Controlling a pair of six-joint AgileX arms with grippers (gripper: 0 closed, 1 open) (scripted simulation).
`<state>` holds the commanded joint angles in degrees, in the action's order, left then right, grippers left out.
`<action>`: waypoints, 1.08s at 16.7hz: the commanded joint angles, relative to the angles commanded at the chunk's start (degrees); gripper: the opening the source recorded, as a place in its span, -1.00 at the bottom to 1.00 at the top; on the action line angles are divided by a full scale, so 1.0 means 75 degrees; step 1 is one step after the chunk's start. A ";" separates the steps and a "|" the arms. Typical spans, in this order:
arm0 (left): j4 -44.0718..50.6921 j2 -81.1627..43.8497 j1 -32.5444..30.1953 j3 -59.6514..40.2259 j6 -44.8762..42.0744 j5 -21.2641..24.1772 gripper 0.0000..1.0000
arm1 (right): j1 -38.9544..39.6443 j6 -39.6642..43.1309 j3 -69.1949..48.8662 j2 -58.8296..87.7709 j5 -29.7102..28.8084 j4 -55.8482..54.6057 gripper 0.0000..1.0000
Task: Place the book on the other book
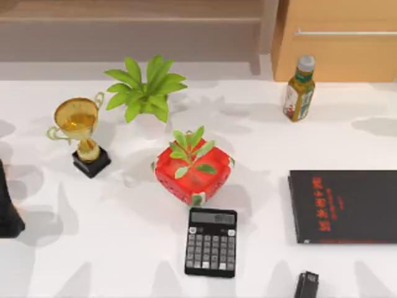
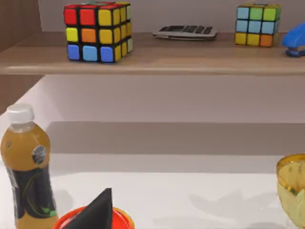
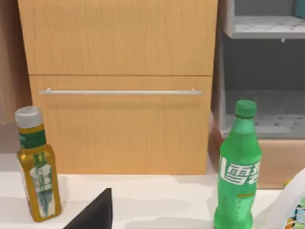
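The other book (image 1: 347, 205), thin and black with red characters on its cover, lies flat at the table's right side and runs past the top view's right edge. The book is out of view. My right gripper (image 1: 307, 285) is out of the top view, off to the right. My left gripper (image 1: 7, 211) is a dark shape parked at the far left edge of the table. Neither gripper touches anything I can see.
A black calculator (image 1: 211, 242) lies front centre, behind it a red strawberry-shaped pot (image 1: 197, 180) with a small plant. A gold trophy (image 1: 80, 133) and a leafy plant (image 1: 146, 90) stand back left, a yellow tea bottle (image 1: 299, 88) back right. A wooden cabinet (image 3: 119, 86) rises behind the table.
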<state>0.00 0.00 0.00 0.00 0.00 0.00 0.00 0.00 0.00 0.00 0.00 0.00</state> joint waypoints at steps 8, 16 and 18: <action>0.0000 0.0000 0.0000 0.0000 0.0000 0.0000 1.00 | -0.0533 0.0009 -0.1570 0.1691 0.0479 -0.0659 1.00; 0.0000 0.0000 0.0000 0.0000 0.0000 0.0000 1.00 | -0.1976 0.0020 -0.5962 0.8068 0.1811 -0.2477 1.00; 0.0000 0.0000 0.0000 0.0000 0.0000 0.0000 1.00 | -0.2347 0.0021 -0.7115 0.9918 0.2159 -0.2951 1.00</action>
<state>0.00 0.00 0.00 0.00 0.00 0.00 -17.61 0.16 -53.36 74.38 16.19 -22.14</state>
